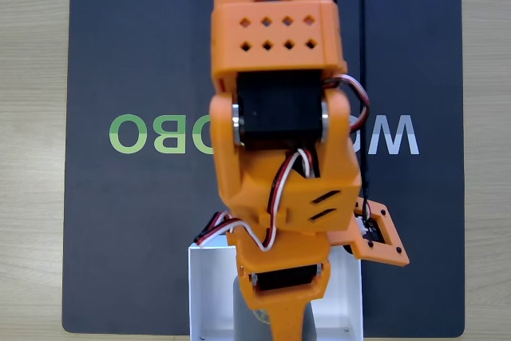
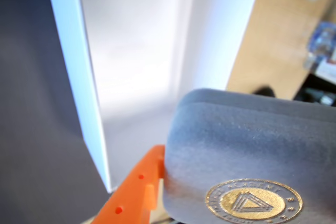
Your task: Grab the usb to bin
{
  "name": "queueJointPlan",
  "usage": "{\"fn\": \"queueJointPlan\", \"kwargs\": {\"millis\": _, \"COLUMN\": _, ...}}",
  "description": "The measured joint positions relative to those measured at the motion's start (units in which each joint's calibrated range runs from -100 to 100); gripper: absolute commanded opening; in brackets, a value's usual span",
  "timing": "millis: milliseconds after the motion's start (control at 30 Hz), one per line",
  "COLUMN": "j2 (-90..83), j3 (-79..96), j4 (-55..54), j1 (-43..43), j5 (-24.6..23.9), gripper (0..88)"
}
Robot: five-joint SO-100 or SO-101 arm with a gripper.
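The orange arm reaches down the fixed view, fingers closed on the usb.

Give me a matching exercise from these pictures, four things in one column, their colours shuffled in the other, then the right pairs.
Things:
1. usb
2. bin
3. arm
4. mat

Colours:
A. orange
B. dark, with green and white letters
C. grey, with a gold emblem
D. white

Pairs: 1-C, 2-D, 3-A, 4-B
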Motion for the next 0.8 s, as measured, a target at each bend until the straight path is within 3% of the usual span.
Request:
{"fn": "queueJointPlan", "kwargs": {"millis": 433, "j2": 1.6, "j3": 0.0, "j4": 0.0, "j1": 0.0, "j5": 1.9, "gripper": 22.3}}
{"fn": "queueJointPlan", "kwargs": {"millis": 667, "j2": 1.6, "j3": 0.0, "j4": 0.0, "j1": -1.3, "j5": 5.3, "gripper": 37.4}}
{"fn": "queueJointPlan", "kwargs": {"millis": 800, "j2": 1.6, "j3": 0.0, "j4": 0.9, "j1": -1.7, "j5": 6.4, "gripper": 38.8}}
